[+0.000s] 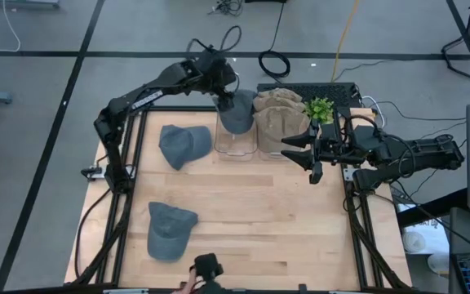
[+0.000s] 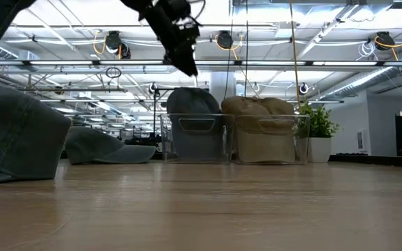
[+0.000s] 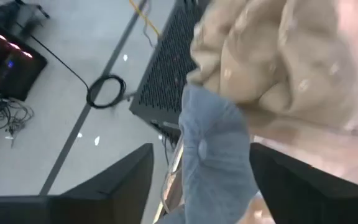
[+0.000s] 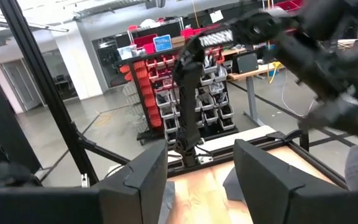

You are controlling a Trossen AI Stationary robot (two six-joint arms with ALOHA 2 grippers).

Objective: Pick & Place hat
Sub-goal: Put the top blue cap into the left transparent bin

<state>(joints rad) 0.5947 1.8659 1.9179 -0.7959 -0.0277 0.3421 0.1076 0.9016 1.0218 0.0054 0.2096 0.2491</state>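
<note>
Above the far edge of the tabletop, the left gripper (image 1: 227, 88) hangs over a clear plastic bin (image 1: 237, 140). Its fingers (image 3: 104, 186) are spread wide apart and hold nothing; in the left wrist view a grey-blue cap (image 3: 215, 163) sits in the gap between them, below the tips, with no contact visible. That cap (image 1: 238, 111) stands in the bin, crown up, and rises above the bin's rim in the low view (image 2: 194, 127). Which way its brim points cannot be told.

Just beside it, a second clear bin (image 1: 277, 139) holds tan caps (image 1: 281, 114), piled together. A small potted plant (image 1: 320, 109) stands near the far right corner.

Two more grey-blue caps lie flat on the wood. One (image 1: 182, 145) is by the left edge, near the bins, its long axis running across the tabletop and its brim toward the bins. The other (image 1: 170, 230) lies near the near left corner, long axis running from the far edge toward the near edge, brim toward the near edge.

Over the right edge, the right gripper (image 1: 308, 157) waits, fingers (image 4: 135, 180) spread and holding nothing.
</note>
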